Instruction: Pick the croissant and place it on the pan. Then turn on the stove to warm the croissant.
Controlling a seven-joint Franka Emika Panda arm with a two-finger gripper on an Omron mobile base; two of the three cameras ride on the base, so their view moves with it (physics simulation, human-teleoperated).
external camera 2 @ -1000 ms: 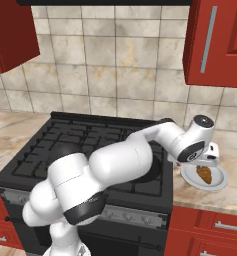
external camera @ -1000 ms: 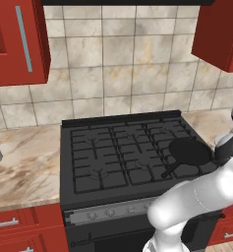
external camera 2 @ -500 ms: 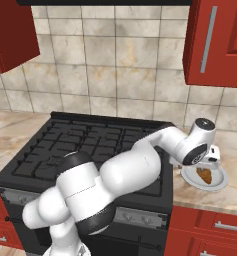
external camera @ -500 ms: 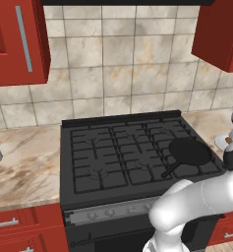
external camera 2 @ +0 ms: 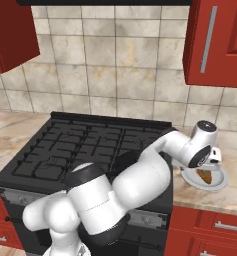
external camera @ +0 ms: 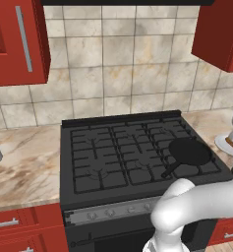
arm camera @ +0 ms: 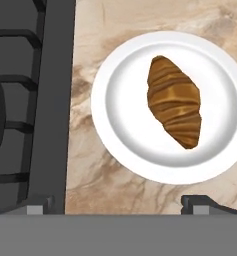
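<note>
Right base view: arm has swung further right, pincer (arm camera: 117, 206) now over the plate (external camera 2: 216, 183), jaws spread wide, empty. Croissant (arm camera: 174, 101) unmoved on plate; pan (external camera: 189, 152) on stove (external camera: 118, 155).

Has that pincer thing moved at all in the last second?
Yes. In the right base view the pincer has slid right, away from the stove, and now hangs open above the white plate holding the croissant.

The croissant (arm camera: 174, 101) lies on a white plate (arm camera: 120, 125) on the marbled counter (arm camera: 115, 185), beside the stove (arm camera: 45, 100); the pincer's fingertips (arm camera: 202, 205) stand wide apart.
</note>
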